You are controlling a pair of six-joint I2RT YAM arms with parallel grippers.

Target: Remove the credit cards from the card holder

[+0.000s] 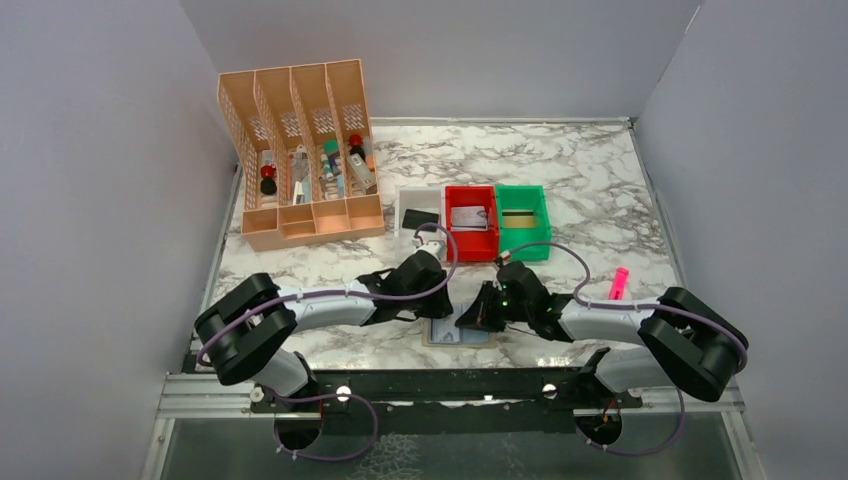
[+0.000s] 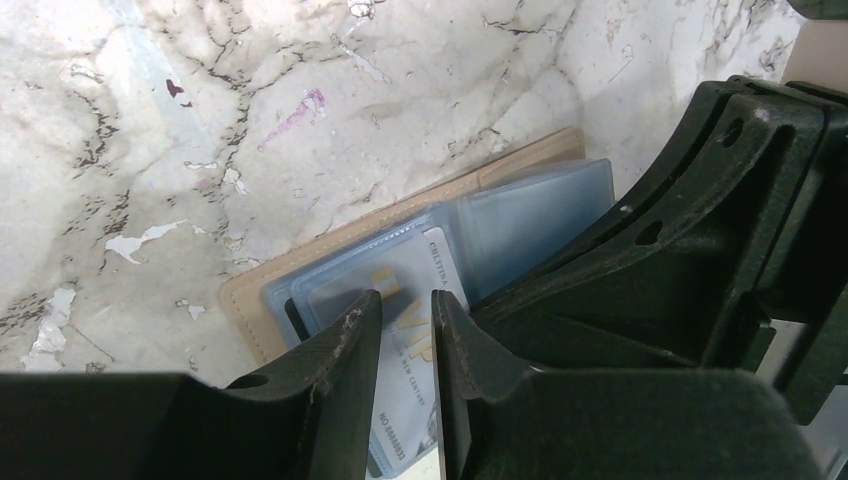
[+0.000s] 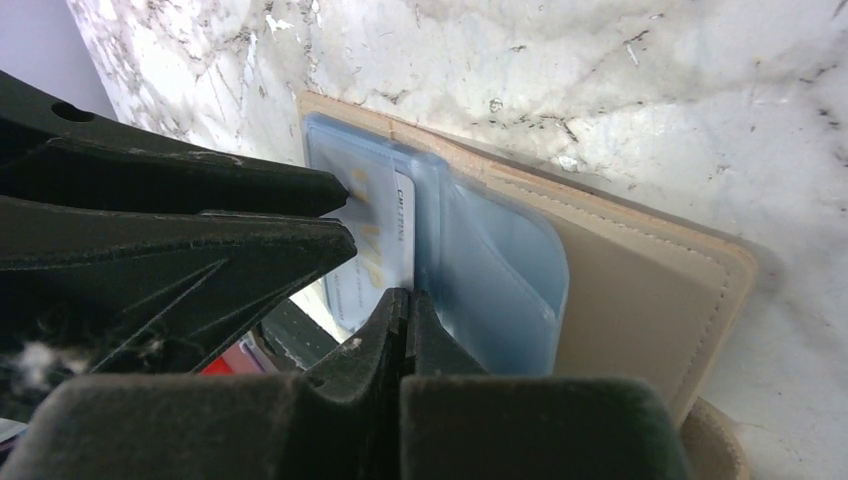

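**Left hand** [image 2: 402,298]: fingers a narrow gap apart, tips down on the card holder [image 3: 640,300], one on each side of a pale card [image 2: 405,400] with gold lettering. The card's face shows in the gap, so nothing is pinched across it, and I can confirm no grip. The pale card sits partly out of its clear blue sleeve [image 2: 540,210], directly under and between the left fingertips. Its free end points toward the holder's fold and the right hand.

**Right hand** [image 3: 405,298]: fully closed, fingers pressed together, nothing visible between them. Its tip sits at the sleeve edge just beside the pale card. I cannot tell whether it is touching the holder or only close to it.

**Judgement:** the closed right hand serves to work the card out by its free edge. The left hand keeps the holder, which lies open and flat on the table [image 1: 600,190], from sliding.

**Other cards:** all ahead of both hands and well apart from them.
- black card [image 1: 420,217] in the white bin [image 1: 421,190]
- silver card [image 1: 468,217] in the red bin [image 1: 470,189]
- striped card [image 1: 518,216] in the green bin [image 1: 521,188]

The other sleeve pocket in view looks empty, so this is probably the last card.
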